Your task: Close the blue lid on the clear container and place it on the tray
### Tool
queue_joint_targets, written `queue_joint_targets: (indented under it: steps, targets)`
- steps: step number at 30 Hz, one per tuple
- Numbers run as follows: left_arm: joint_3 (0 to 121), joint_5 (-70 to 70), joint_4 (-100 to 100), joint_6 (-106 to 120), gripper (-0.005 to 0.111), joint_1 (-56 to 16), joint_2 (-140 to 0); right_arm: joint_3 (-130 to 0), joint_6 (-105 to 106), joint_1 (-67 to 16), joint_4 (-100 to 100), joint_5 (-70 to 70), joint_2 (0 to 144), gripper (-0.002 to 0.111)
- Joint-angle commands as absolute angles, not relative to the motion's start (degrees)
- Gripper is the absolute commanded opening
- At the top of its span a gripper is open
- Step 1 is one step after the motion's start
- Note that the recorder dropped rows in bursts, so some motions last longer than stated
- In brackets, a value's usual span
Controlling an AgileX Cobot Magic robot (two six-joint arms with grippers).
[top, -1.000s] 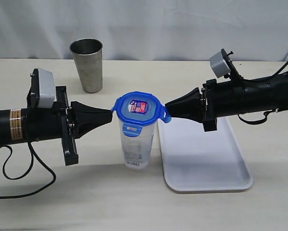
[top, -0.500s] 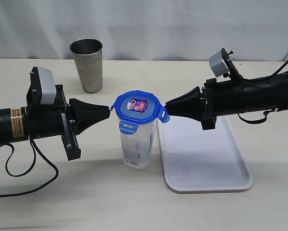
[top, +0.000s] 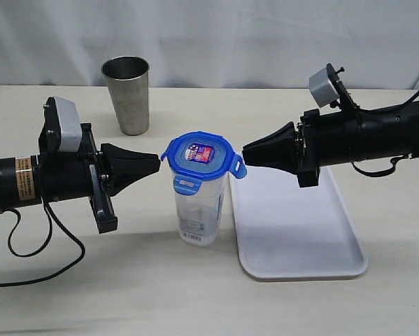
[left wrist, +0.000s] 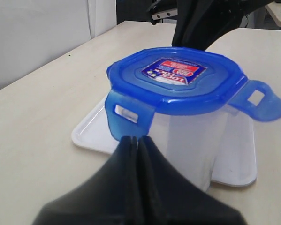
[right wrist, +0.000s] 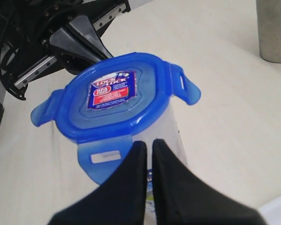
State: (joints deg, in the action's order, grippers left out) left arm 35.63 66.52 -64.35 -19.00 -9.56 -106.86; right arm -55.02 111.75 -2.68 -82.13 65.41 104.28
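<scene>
The clear container stands upright on the table just left of the white tray, with the blue lid on top. The lid's front clip tab hangs down; the tab on the tray side sticks out. My left gripper is shut and empty, its tip a short gap left of the lid. My right gripper is shut and empty, level with the lid, its tip close to the raised tab. The left wrist view shows the lid, container, tray and gripper; the right wrist view shows the lid past that gripper.
A grey steel tumbler stands at the back left, behind the left arm; it also shows in the right wrist view as the tumbler. A black cable loops on the table under the left arm.
My left gripper has pulled back to the left, off the lid's edge it was touching. My right gripper has drawn slightly back and up. The container has stayed in place.
</scene>
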Motion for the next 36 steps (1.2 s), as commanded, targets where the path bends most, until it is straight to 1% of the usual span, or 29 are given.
queue_joint_targets:
  steps: [1,6,11,24,29,36]
  targets:
    - [35.79,66.42,-63.71,-19.28,0.0,-10.02,-107.02,-54.29,111.71,-2.8,-81.6,64.26,103.63,0.004]
    - [35.79,66.32,-63.71,-19.28,0.0,-10.02,-107.02,-54.15,111.71,-3.52,-81.31,63.08,103.63,0.004]
    - [35.79,66.32,-63.71,-19.28,0.0,-10.02,-107.02,-53.49,111.96,-6.84,-81.1,57.81,103.63,0.004]
    - [35.79,66.32,-63.71,-19.28,0.0,-10.02,-107.02,-53.49,111.4,-6.75,-80.59,56.71,103.21,0.004]
    - [35.79,66.32,-63.71,-19.28,0.0,-10.02,-107.02,-53.0,109.72,-6.75,-79.45,54.25,99.69,0.004]
    - [35.79,66.45,-63.71,-19.28,0.0,-10.02,-107.02,-51.65,109.4,-6.75,-79.14,55.42,98.8,0.004]
